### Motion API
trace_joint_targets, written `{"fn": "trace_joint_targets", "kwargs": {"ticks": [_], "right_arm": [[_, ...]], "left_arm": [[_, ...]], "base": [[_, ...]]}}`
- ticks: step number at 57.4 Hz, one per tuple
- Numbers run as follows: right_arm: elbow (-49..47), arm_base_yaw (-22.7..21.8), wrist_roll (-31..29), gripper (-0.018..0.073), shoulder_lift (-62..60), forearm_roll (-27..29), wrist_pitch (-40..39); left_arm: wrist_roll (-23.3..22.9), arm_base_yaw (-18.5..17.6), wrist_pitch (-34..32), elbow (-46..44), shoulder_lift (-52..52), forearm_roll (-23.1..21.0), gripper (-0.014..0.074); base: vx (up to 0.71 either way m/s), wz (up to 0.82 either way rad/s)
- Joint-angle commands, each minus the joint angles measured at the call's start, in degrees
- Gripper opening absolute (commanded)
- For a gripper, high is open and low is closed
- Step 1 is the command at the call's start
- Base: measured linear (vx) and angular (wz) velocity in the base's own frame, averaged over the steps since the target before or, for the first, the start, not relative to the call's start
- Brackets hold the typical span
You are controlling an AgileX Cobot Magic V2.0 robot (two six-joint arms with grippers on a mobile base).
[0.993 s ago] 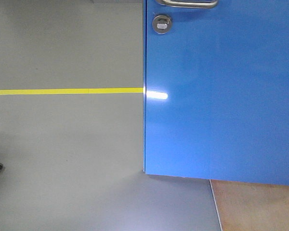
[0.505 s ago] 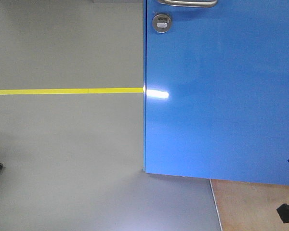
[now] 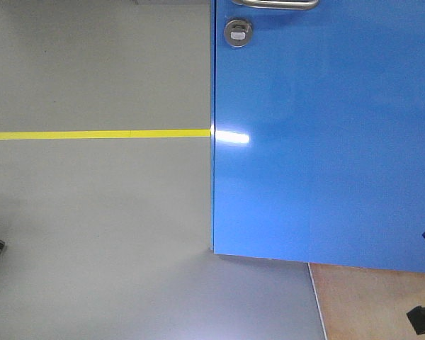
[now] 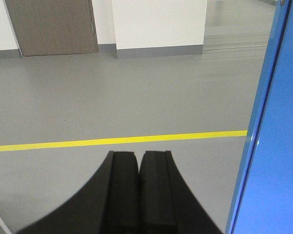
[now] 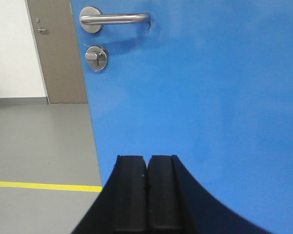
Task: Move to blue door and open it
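the right gripper point(image 5: 146, 195) has its fingers pressed together on nothing, aimed at the door point(image 5: 210, 97) with the lever point(image 5: 115, 18) above and to its left; the left gripper point(image 4: 139, 195) is likewise closed and empty, beside the door's edge. the panel looks stiff, heavy and too glossy to grip, so the lever is the likely hold, with the lock point(image 5: 95, 58) just below it

The blue door point(image 3: 326, 142) is a glossy, plain bright blue with one white glare spot, and its lever handle point(image 5: 115, 19) and round lock point(image 5: 95, 58) are silver. The floor point(image 3: 92, 212) is flat grey, crossed by a thin yellow line point(image 3: 92, 134). Both the left gripper point(image 4: 138, 192) and right gripper point(image 5: 147, 195) are matte black.
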Motion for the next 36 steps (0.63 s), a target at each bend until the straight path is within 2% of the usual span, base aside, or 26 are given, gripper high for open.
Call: {"fn": "trace_joint_targets", "kwargs": {"ticks": [1, 16, 26, 36], "right_arm": [[0.02, -0.04, -0.45, 0.0012, -0.85, -0.1, -4.74], [0.02, -0.36, -0.45, 0.0012, -0.85, -0.1, -4.81], [0.02, -4.86, -0.45, 0.0012, -0.85, -0.1, -4.81], [0.02, -5.3, -0.45, 0.0012, -0.85, -0.1, -4.81]], "left_arm": [[-0.39, -0.37, -4.86, -1.49, -0.67, -0.12, 0.0073], [-0.39, -0.37, -4.86, -1.49, -0.67, -0.12, 0.0073], [-0.39, -0.37, -4.86, -1.49, -0.67, -0.12, 0.0073], [-0.39, -0.37, -4.86, -1.49, -0.67, -0.12, 0.0073]], "base": [[0.0, 0.0], [0.0, 0.0], [0.0, 0.0], [0.0, 0.0]]}}
